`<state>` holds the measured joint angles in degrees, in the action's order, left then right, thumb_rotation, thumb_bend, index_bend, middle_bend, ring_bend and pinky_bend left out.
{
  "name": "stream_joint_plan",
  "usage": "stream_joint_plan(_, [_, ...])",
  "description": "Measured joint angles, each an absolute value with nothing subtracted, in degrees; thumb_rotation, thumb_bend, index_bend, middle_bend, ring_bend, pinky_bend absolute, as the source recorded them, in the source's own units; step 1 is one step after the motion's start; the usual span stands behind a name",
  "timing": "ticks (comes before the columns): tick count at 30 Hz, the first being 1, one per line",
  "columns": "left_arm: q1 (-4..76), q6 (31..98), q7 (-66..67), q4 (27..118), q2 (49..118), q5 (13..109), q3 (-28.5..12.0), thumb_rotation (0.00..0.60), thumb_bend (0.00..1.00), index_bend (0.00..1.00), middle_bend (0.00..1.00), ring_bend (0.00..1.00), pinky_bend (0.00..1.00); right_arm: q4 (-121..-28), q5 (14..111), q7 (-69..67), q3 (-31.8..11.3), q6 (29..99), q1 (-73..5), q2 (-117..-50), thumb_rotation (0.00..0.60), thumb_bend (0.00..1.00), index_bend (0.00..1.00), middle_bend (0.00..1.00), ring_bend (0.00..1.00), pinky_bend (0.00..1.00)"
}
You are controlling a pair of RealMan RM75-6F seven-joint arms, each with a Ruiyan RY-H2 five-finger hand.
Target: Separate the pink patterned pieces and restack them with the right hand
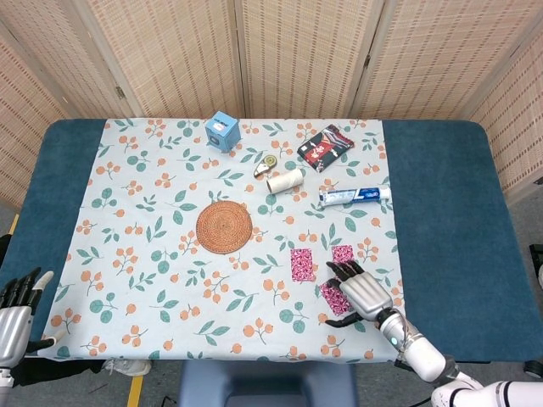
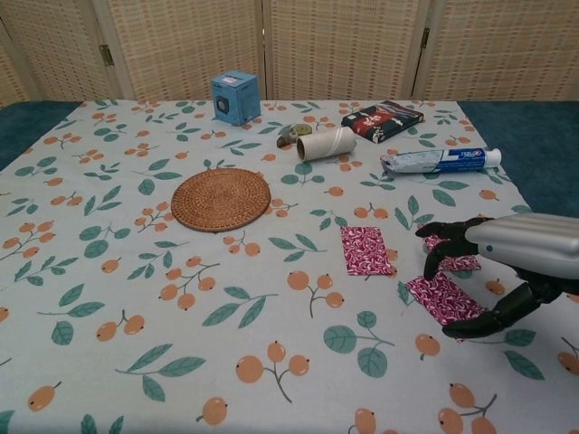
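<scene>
Three pink patterned pieces lie flat on the floral cloth. One pink piece (image 1: 302,264) (image 2: 365,250) lies alone, left of the others. A second pink piece (image 1: 342,253) (image 2: 455,263) peeks out behind my right hand's fingers. The third pink piece (image 1: 333,298) (image 2: 443,298) lies between the fingers and the thumb of my right hand (image 1: 365,290) (image 2: 517,256), which arches over it with fingers spread and fingertips low on it. My left hand (image 1: 17,310) hangs off the table's near left corner, fingers apart and holding nothing.
A round woven coaster (image 1: 224,226) sits mid-table. At the back are a blue box (image 1: 222,131), a paper roll (image 1: 285,180), a small tape roll (image 1: 268,162), a dark red packet (image 1: 325,147) and a toothpaste tube (image 1: 355,195). The cloth's near edge (image 1: 254,356) is close.
</scene>
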<state>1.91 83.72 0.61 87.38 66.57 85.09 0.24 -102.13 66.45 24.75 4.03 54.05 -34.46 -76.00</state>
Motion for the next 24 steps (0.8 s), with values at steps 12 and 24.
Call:
stream_joint_plan(12, [1.53, 84.54, 0.34, 87.63, 66.36, 85.71, 0.5, 0.6, 0.17, 0.11, 0.0, 0.08, 0.0, -101.81, 65.11, 18.72, -0.88, 54.0, -34.84, -74.79, 0.355, 0.21, 0.25, 0.03, 0.0, 0.0])
stream_joint_plan(24, [1.48, 84.63, 0.27, 87.65, 66.28, 85.86, 0.5, 0.6, 0.17, 0.11, 0.0, 0.08, 0.0, -99.68, 58.4, 20.92, -3.95, 52.36, -37.44, -76.59, 0.549, 0.21, 0.12, 0.02, 0.0, 0.0])
